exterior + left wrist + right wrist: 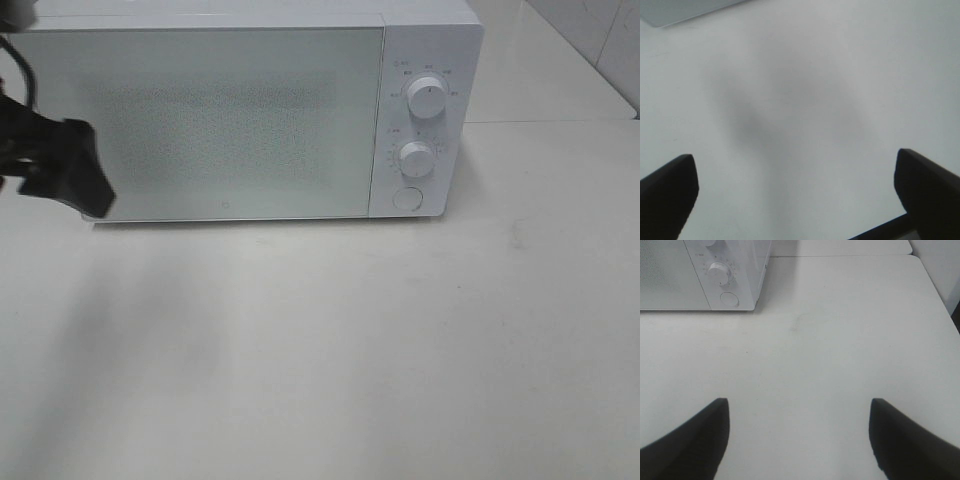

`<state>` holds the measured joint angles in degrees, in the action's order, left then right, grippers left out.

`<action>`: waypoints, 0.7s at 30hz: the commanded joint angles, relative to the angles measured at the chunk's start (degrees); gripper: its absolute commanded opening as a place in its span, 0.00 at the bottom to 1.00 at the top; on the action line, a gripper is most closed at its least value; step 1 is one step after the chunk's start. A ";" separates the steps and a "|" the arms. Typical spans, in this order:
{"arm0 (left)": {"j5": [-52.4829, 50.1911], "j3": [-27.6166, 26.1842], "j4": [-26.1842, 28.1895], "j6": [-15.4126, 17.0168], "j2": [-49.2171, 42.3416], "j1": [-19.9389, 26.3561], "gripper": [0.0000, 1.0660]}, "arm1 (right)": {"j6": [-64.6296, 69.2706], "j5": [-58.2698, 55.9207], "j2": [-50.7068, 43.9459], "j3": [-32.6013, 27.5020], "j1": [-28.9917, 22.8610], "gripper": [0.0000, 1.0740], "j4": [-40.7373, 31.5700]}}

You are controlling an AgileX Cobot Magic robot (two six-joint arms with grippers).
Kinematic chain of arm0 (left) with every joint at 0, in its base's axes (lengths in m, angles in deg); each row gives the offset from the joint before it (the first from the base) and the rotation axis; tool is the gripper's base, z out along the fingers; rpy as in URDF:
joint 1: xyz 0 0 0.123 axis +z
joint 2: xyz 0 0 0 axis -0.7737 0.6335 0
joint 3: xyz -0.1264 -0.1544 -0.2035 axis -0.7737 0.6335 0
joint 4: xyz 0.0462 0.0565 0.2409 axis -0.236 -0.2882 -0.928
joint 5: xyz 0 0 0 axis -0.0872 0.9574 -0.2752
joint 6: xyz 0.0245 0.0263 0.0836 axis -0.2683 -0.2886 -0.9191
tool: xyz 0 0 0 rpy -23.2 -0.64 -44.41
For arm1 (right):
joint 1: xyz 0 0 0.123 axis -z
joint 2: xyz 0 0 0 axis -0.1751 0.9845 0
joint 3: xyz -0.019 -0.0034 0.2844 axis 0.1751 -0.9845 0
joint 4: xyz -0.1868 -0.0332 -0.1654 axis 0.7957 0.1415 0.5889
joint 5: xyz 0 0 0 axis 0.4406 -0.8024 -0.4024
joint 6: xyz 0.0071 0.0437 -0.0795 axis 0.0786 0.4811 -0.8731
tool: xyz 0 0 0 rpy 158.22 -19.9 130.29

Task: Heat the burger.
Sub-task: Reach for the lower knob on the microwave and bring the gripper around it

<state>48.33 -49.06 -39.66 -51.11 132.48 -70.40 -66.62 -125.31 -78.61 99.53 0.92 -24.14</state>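
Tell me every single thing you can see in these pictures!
microwave: one, white, at the back of the table, door shut
upper knob: one, white, on the panel right of the door
lower knob: one, white, just below the upper knob
round button: one, white, under the lower knob
table: one, white, under the microwave
left gripper: one, black, open and holding nothing, by the microwave's left end
right gripper: one, black, open and holding nothing, over bare table
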 commanded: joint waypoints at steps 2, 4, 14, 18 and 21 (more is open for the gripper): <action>3.55 0.00 -0.34 -1.60 -5.56 8.19 0.93 | -0.63 0.63 -1.55 -0.23 0.17 0.70 0.29; 4.18 0.00 -0.63 -1.72 -7.79 11.17 0.93 | -0.63 0.63 -1.55 -0.23 0.17 0.70 0.29; 4.24 7.33 -0.74 -1.66 -21.03 18.05 0.93 | -0.63 0.63 -1.55 -0.23 0.17 0.70 0.29; 2.81 13.35 -0.80 -1.78 -28.25 18.05 0.93 | -0.63 0.63 -1.55 -0.23 0.17 0.70 0.29; 2.18 17.02 -1.09 -3.04 -33.75 18.05 0.93 | -0.63 0.63 -1.55 -0.23 0.17 0.70 0.29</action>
<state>51.42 -33.82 -40.75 -53.46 101.77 -52.58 -66.62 -125.31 -78.61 99.53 0.92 -24.14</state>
